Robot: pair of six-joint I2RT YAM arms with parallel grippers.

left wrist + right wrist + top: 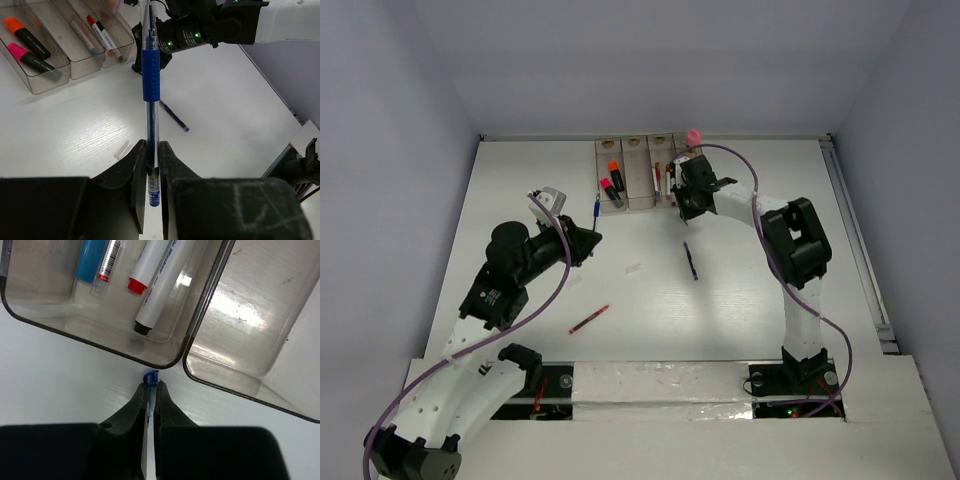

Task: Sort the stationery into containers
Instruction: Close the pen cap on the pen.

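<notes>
My left tool (151, 150) is clenched on a blue pen (151, 75) that points toward 12 o'clock, short of the containers (640, 206). My right tool (150, 390) grips a thin blue-tipped pen (150, 376) at the near corner between two bins. I judge the sort roughly half done: highlighters (613, 170) and a white marker (160, 285) already lie binned. A red pen (588, 319) at 7 o'clock and a dark pen (691, 260) near centre are left. The surface (750, 290) is white, boxed by pale grey walls (400, 150).
</notes>
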